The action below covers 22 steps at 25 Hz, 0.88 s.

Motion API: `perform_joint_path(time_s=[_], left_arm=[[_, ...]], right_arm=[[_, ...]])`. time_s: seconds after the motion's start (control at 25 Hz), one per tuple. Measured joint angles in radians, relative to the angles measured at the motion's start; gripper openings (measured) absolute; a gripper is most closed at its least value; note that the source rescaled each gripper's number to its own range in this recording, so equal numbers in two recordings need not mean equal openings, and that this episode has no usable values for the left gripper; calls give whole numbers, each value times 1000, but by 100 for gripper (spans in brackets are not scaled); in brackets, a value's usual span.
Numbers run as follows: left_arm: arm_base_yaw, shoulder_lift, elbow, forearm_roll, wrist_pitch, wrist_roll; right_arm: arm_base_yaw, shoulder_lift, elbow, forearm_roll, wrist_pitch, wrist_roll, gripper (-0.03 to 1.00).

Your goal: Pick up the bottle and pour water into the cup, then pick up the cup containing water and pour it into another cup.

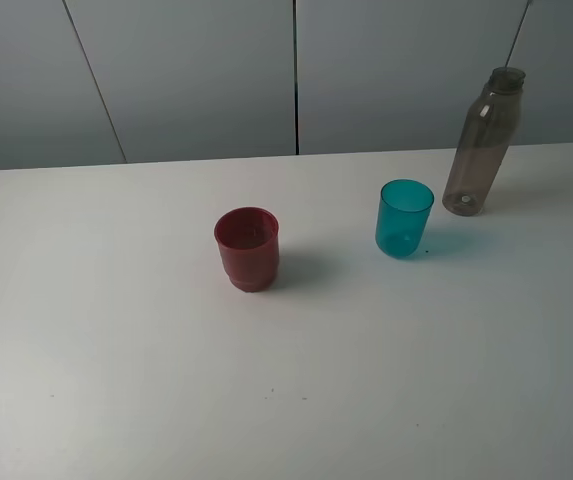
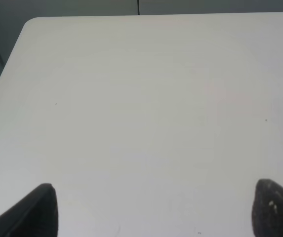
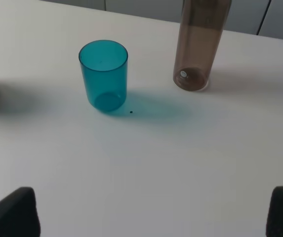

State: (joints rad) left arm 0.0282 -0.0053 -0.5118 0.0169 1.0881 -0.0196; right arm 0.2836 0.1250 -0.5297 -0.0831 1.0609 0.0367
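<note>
The bottle (image 3: pixel 200 42) stands upright on the table (image 1: pixel 116 380), its long axis vertical, ahead of the right gripper (image 3: pixel 153 212) and well apart from it. This gripper is spread wide and holds nothing. The teal cup (image 3: pixel 103 74) stands beside the bottle, also ahead, and the red cup (image 1: pixel 247 248) further to the side. The left gripper (image 2: pixel 153 210), also spread and holding nothing, faces only bare table, so I judge the right arm is the nearer one for the bottle

The high camera is looking down on the table (image 1: pixel 116 400); the right wrist camera is sharing its teal cup (image 3: pixel 103 74) and bottle (image 3: pixel 200 44), both ahead of the right gripper (image 3: pixel 151 212).
</note>
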Motion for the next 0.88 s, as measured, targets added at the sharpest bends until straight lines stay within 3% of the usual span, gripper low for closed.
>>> perform_joint_path(time_s=[0.56, 0.76, 0.88], left_arm=[[0, 0, 0, 0, 0, 0], [0, 0, 0, 0, 0, 0], [0, 0, 0, 0, 0, 0]], right_arm=[[-7, -83, 26, 0, 26, -8, 100], [-152, -86, 26, 0, 26, -4, 100], [-188, -86, 26, 0, 26, -4, 100]])
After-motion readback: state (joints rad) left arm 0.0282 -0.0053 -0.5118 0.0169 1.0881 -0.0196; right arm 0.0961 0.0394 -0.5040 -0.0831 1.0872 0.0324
